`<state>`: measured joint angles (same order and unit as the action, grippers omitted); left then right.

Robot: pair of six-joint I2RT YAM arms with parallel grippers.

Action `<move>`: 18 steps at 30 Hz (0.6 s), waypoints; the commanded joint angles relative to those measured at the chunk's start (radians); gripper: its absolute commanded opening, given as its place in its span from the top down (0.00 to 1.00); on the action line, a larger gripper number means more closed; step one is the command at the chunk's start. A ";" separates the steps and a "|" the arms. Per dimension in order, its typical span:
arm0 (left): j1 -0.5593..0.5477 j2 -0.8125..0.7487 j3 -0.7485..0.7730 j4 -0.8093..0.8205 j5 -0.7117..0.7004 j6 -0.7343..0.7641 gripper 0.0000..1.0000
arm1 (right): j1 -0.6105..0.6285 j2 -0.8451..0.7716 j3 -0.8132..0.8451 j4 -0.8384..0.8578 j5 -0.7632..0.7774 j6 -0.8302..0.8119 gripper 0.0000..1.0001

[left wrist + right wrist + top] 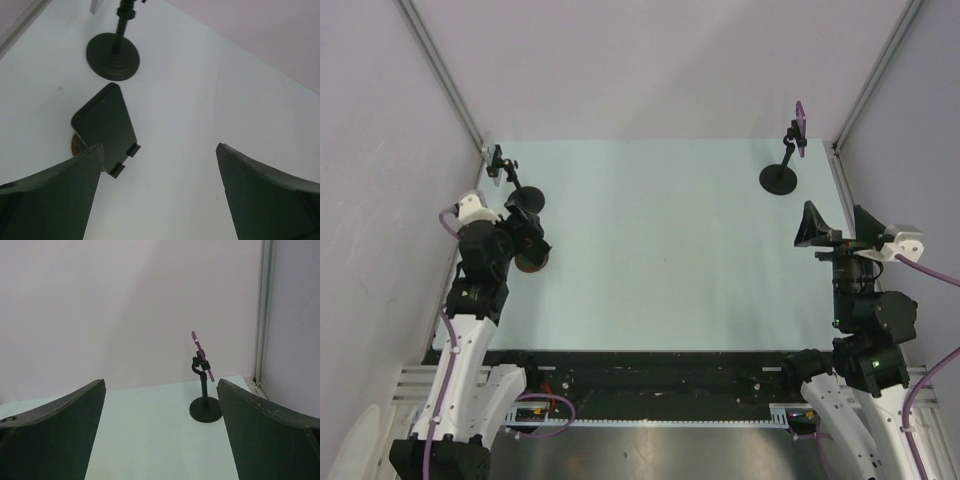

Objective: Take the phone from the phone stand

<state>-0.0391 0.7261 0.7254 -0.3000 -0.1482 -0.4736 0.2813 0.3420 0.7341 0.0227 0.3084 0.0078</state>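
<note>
1. While both arms sit at their own sides of the table [650, 260], the purple phone [202, 353] is clipped at the top of the phone stand [205, 407].
2. The phone stand has a round black foot. It stands at the far right corner of the table, close to the back wall.
3. The phone leans back at a slant, and only its thin edge shows.
4. The right gripper [161, 382] points at the phone, but it is well apart from it. Its two fingers are spread wide, with nothing between them.
5. The left gripper [159, 147] is also spread wide and has nothing in it.
6. Just ahead of the left gripper is a tilted flat black plate [104, 122], with a brown round piece [76, 145] under it.
7. Past the plate stands a second stand [113, 60] with a round black foot, at the far left of the table.
</note>
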 commanded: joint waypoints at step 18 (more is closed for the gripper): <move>0.467 0.343 -0.104 0.410 0.671 0.291 0.07 | 0.133 0.008 -0.068 0.023 -0.069 -0.095 0.00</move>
<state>0.4206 1.0405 0.6373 -0.0856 0.3614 -0.2672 0.3962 0.3542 0.6807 0.0051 0.2451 -0.0593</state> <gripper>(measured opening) 0.946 0.995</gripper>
